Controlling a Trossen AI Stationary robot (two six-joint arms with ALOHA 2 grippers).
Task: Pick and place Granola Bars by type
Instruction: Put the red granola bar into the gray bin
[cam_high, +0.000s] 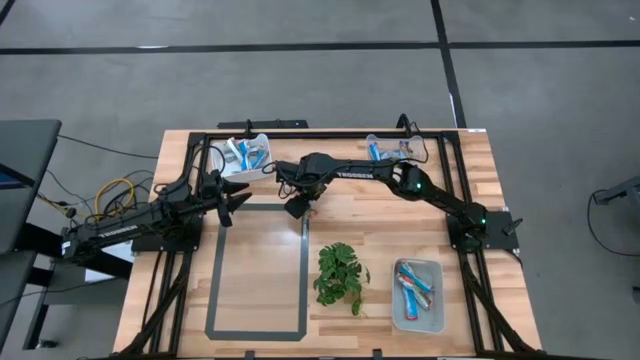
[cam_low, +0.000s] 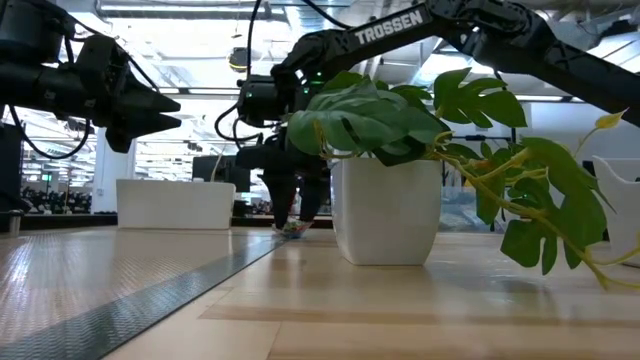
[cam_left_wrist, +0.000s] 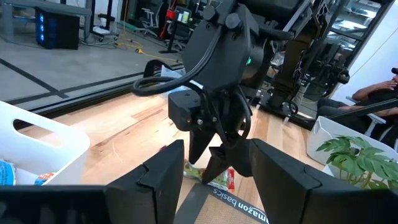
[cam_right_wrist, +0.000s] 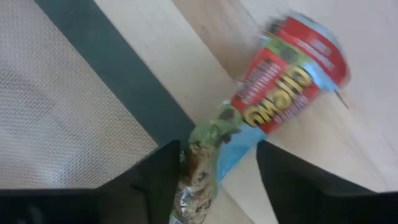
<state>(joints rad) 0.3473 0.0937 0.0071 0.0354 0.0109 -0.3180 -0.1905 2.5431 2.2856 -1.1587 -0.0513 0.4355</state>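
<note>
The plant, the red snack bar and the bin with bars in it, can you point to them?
potted plant (cam_high: 338, 275), high view, on its leaves.
red-wrapped granola bar (cam_right_wrist: 283, 78), right wrist view, on its wrapper's red middle.
grey bin (cam_high: 436, 290), high view, on its right rim.

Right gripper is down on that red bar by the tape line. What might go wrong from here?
The right gripper straddles the red-wrapped granola bar near its middle, but the bar may still pivot or slip out on lifting. The bar lies beside the dark tape line, where a fingertip might catch. The left gripper hovers close by, so a swing toward the white bin risks contact.
</note>
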